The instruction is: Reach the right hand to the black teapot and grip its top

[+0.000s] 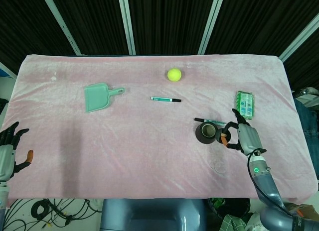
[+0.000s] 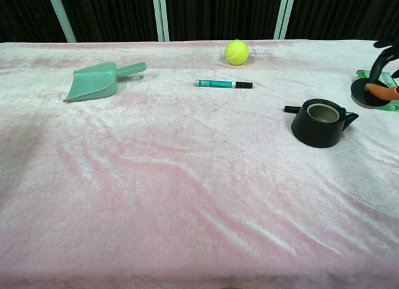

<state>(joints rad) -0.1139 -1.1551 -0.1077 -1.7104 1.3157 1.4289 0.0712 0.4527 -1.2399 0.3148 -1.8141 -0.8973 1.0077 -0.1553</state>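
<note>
The black teapot (image 1: 206, 133) (image 2: 319, 124) stands right of centre on the pink cloth, its mouth uncovered and pale inside. My right hand (image 1: 243, 138) (image 2: 383, 65) hovers just right of the teapot, above the cloth. It holds a black round lid (image 1: 222, 136) (image 2: 365, 93), with an orange fingertip pressed on it. The lid is beside the teapot, not on it. My left hand (image 1: 7, 152) hangs at the table's near left corner with its fingers spread and nothing in it.
A green dustpan (image 1: 97, 97) lies at the left, a tennis ball (image 1: 174, 74) at the back, and a green marker (image 1: 165, 99) in the middle. A second marker (image 1: 212, 122) lies right behind the teapot. A green packet (image 1: 244, 104) sits far right.
</note>
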